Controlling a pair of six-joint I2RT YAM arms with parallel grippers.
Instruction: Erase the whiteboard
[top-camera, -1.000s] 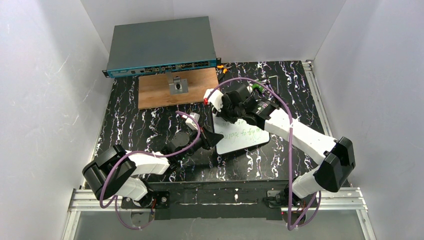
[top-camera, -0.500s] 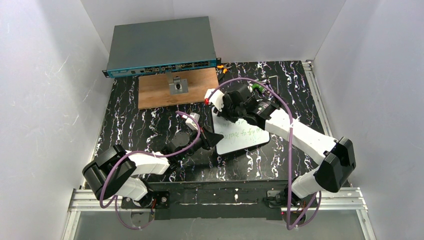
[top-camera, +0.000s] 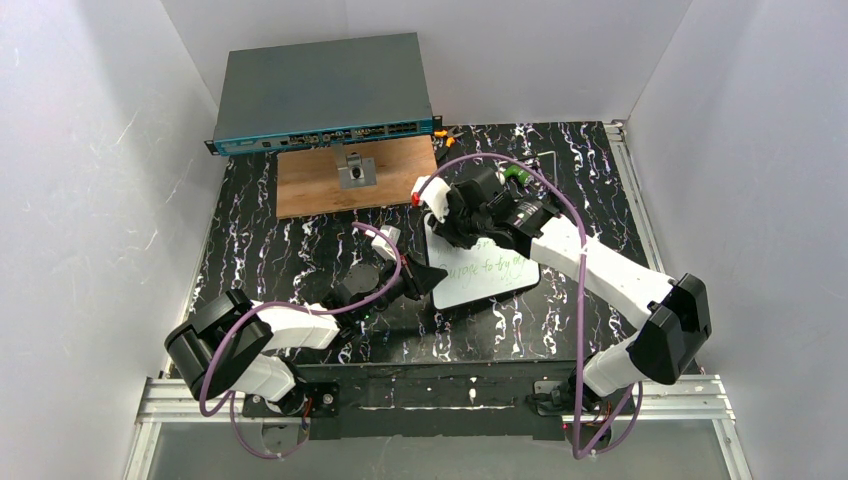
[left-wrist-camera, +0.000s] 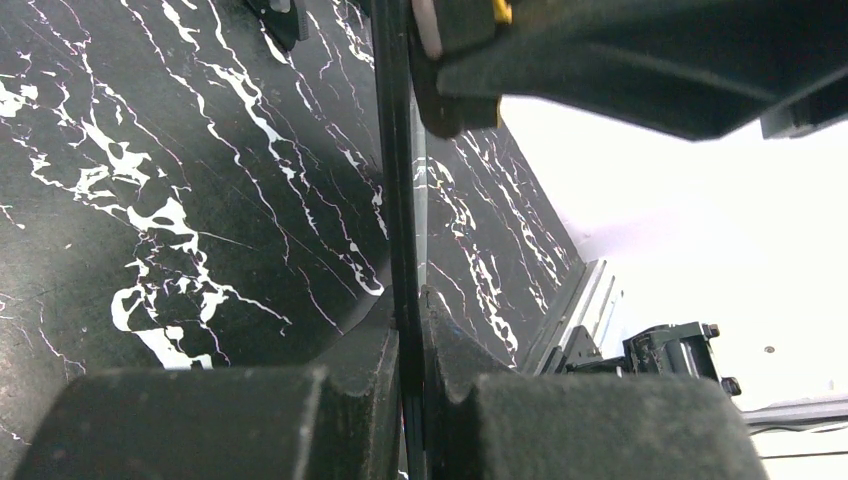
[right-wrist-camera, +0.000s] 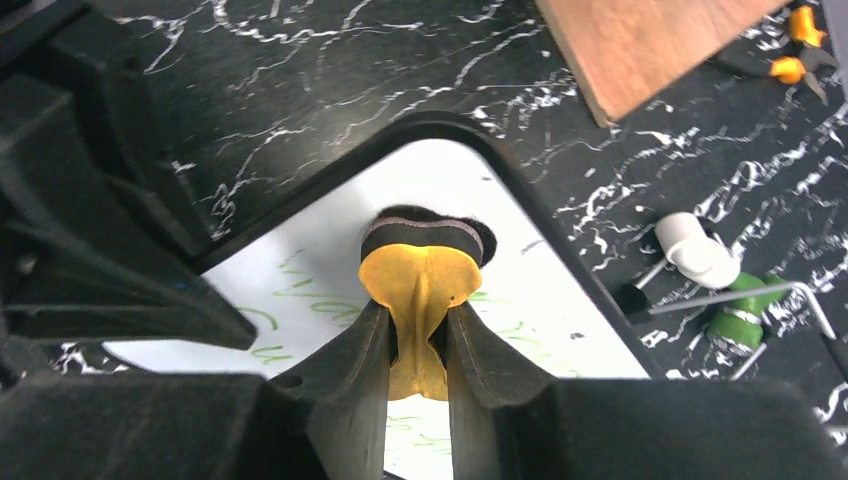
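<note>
- Left pincer holds the whiteboard up above the black-marbled tabletop (top-camera: 290, 250). In the top view the board is held up just right of the frame's middle, below and right of the brown wooden board (top-camera: 320, 185).
- The whiteboard's long axis seems to run left to right across the frame, with the right end tipped slightly toward the top. The right arm covers its upper part, so the full outline is not certain. The green writing (top-camera: 490, 266) follows the same line.
- Left pincer (top-camera: 425, 281) sits at the whiteboard's left edge. Its wrist view shows the fingers closed on the thin dark rim.
- Right pincer (top-camera: 455, 222) is clamped on a yellow eraser (right-wrist-camera: 420, 268) with a dark felt face. The felt is set down on the white surface near the upper-left rounded corner.
- Compared with one second earlier, the right pincer and eraser have shifted slightly toward the top of the frame. The whiteboard and the left arm lie as before.
- Green-handled screwdriver (right-wrist-camera: 738, 322) lies on the tabletop right of the whiteboard in the right wrist view.
</note>
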